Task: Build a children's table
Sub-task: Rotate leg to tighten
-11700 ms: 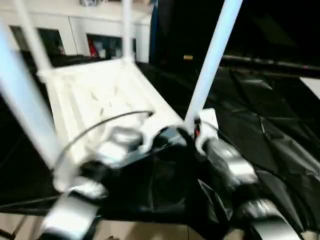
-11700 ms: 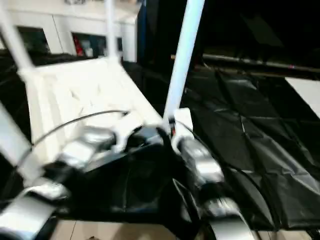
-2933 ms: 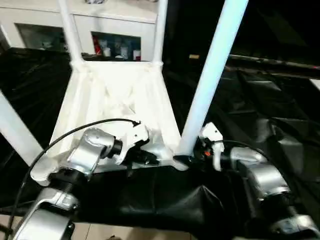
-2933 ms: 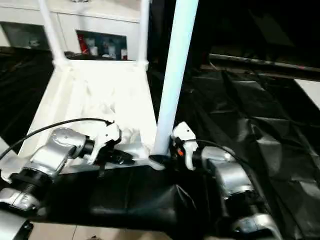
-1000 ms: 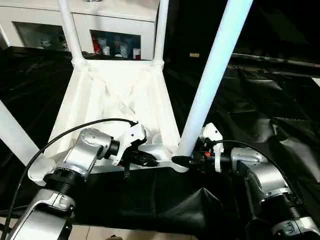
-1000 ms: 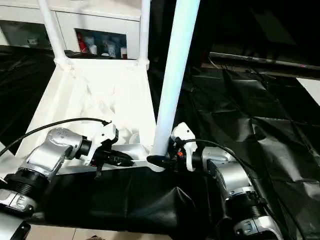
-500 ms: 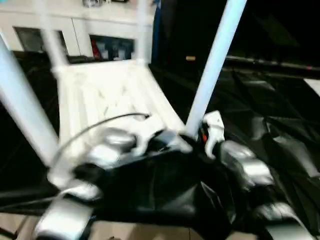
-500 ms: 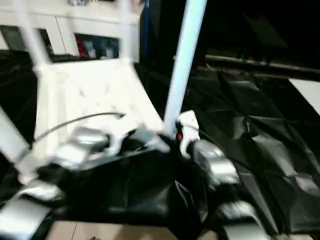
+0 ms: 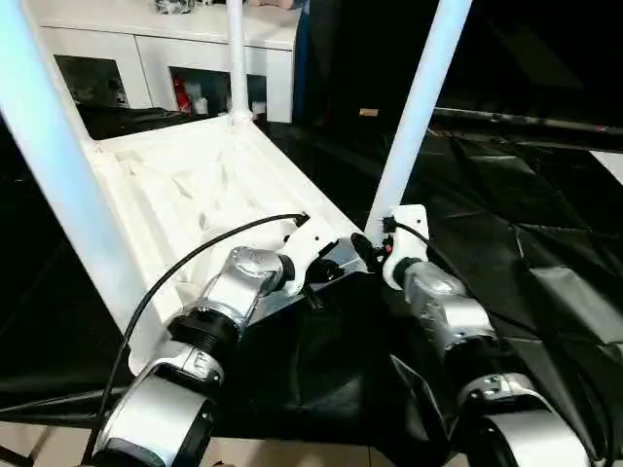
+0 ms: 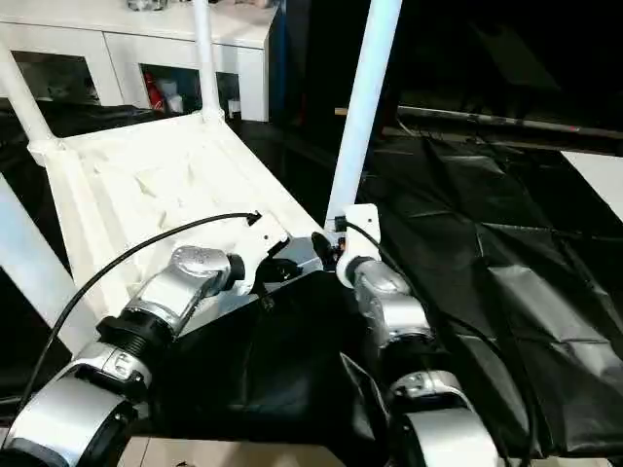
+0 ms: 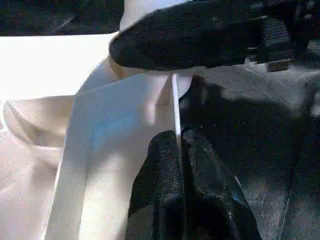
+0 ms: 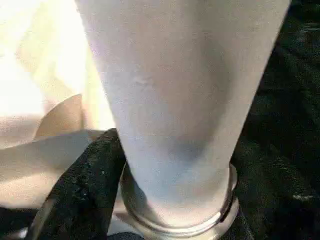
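The children's table lies upside down: its white ribbed tabletop (image 9: 185, 185) rests on the black cloth with white tube legs standing in the corner sockets. The near right leg (image 9: 414, 117) rises from the corner closest to both grippers. My left gripper (image 11: 180, 150) is shut on the thin white rim (image 11: 176, 110) of the tabletop just beside that corner. My right gripper (image 9: 370, 248) is closed round the base of that leg (image 12: 175, 100), one black finger (image 12: 80, 190) lying against the leg above the socket ring (image 12: 175, 227). The near left leg (image 9: 58, 165) stands tall at the left.
The black-draped work table (image 9: 526, 224) stretches to the right and behind. A white cabinet (image 9: 146, 44) with open shelves stands at the back left. A black cable (image 9: 195, 248) arcs over my left forearm. Pale floor (image 9: 39, 443) lies below the table's front edge.
The tabletop has swung: its near right corner went away from me and its far end went left. Both grippers travelled with that corner, keeping their holds.
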### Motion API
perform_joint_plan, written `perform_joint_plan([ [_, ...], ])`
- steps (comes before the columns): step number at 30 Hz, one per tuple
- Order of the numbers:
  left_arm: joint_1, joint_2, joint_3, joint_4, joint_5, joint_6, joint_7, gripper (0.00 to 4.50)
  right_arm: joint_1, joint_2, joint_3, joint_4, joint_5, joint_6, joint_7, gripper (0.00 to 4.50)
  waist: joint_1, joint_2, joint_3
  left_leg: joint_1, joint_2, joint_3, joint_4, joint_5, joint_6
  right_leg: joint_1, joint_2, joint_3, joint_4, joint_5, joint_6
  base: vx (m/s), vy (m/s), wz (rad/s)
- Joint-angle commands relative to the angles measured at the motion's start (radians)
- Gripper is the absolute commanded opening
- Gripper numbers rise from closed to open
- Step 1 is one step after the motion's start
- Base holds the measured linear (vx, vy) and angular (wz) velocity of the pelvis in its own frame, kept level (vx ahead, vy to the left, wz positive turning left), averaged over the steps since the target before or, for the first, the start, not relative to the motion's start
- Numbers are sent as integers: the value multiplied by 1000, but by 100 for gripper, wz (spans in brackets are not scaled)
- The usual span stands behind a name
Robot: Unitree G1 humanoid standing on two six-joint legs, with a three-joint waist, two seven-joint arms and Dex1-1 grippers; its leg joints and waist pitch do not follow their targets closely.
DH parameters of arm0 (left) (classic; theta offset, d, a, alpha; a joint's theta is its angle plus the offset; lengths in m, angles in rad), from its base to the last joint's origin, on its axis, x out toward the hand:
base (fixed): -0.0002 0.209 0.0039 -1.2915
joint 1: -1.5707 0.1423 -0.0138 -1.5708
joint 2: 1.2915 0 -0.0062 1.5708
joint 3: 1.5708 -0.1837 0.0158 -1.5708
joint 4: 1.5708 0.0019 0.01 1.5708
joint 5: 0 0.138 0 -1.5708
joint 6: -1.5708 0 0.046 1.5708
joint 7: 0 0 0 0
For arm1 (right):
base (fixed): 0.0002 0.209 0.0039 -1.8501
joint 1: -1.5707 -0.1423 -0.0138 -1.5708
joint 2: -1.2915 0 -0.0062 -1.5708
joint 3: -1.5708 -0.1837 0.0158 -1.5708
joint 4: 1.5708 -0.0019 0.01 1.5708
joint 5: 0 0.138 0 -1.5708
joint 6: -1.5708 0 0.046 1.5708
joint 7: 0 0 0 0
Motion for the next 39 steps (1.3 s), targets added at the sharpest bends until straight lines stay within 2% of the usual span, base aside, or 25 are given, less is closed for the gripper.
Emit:
perform_joint_plan([
  [1,26,-7,-32,-26,-32,-76,-89,0,34,11,121,-46,10,35,185,365,3,-5,-42,-3,15,2,-65,-290,28,37,-45,36,-95,-312,-135,0,0,0],
  [2,26,-7,-32,-26,-32,-76,-89,0,34,11,121,-46,10,35,185,376,4,-5,-41,-5,14,2,-66,-289,31,40,-44,35,-95,-310,-135,0,0,0],
  [3,56,32,-46,-71,-55,-94,-198,0,81,-51,173,-125,13,27,313,386,4,-4,-41,-4,17,1,-67,-295,32,40,-46,35,-96,-322,-132,0,0,0],
  [5,65,44,-49,-87,-64,-97,-233,0,95,-67,183,-149,14,24,353,392,4,-5,-39,-5,18,2,-67,-298,39,40,-46,37,-96,-325,-134,0,0,0],
  [7,98,89,-62,-147,-97,-90,-343,0,146,-131,215,-261,54,49,496,392,8,-4,-41,0,21,2,-66,-298,42,39,-47,37,-95,-324,-142,0,0,0],
  [9,114,116,-67,-179,-118,-79,-403,0,170,-164,223,-318,79,65,554,392,7,-1,-39,-1,23,1,-69,-295,47,40,-44,38,-90,-284,-161,0,0,0],
  [12,140,162,-86,-233,-144,-41,-500,0,193,-202,222,-376,113,94,619,392,8,2,-41,5,25,4,-68,-300,42,34,-44,39,-87,-265,-183,0,0,0],
  [13,151,182,-91,-249,-147,-31,-526,0,204,-226,228,-400,121,105,656,392,8,3,-40,3,26,5,-68,-298,44,35,-43,39,-86,-250,-191,0,0,0],
  [15,158,192,-89,-252,-146,-34,-530,0,212,-249,237,-415,121,111,686,392,13,3,-43,1,24,6,-65,-270,46,37,-42,39,-80,-206,-196,0,0,0],
  [19,175,207,-76,-277,-146,-26,-541,0,233,-288,253,-455,121,130,748,392,20,-1,-42,0,24,6,-63,-257,44,40,-45,39,-79,-199,-197,0,0,0],
  [20,177,209,-74,-281,-147,-23,-543,0,235,-289,255,-459,120,128,751,367,20,-2,-42,-2,24,6,-63,-250,46,41,-45,38,-77,-195,-196,0,0,0],
  [23,181,215,-73,-295,-153,-12,-544,0,234,-290,259,-466,122,143,752,355,22,-3,-43,0,23,7,-61,-240,43,39,-46,38,-78,-204,-193,0,0,0],
  [26,185,219,-73,-301,-157,-7,-544,0,227,-283,264,-467,128,155,751,319,22,-4,-43,-1,22,7,-61,-235,43,40,-45,38,-77,-205,-191,0,0,0],
  [29,190,221,-70,-309,-157,-3,-542,0,221,-278,267,-460,127,158,752,309,23,-3,-44,-1,22,7,-60,-224,43,41,-45,37,-74,-188,-194,0,0,0],
  [31,193,222,-69,-315,-156,1,-541,0,221,-277,267,-456,123,158,753,278,23,-3,-45,-1,22,7,-59,-216,43,42,-44,37,-72,-172,-197,0,0,0],
  [32,195,222,-69,-318,-155,3,-540,0,221,-277,267,-454,121,157,754,278,23,-5,-45,-1,21,7,-58,-211,45,43,-44,37,-71,-163,-199,0,0,0],
  [37,199,211,-57,-321,-151,10,-502,0,222,-249,255,-416,108,149,706,260,22,-2,-45,-1,20,7,-58,-216,44,42,-44,37,-72,-168,-201,0,0,0],
  [39,198,203,-54,-317,-148,10,-484,0,222,-238,251,-400,102,145,682,258,22,-1,-43,0,21,7,-59,-243,34,41,-46,38,-76,-208,-193,0,0,0],
])
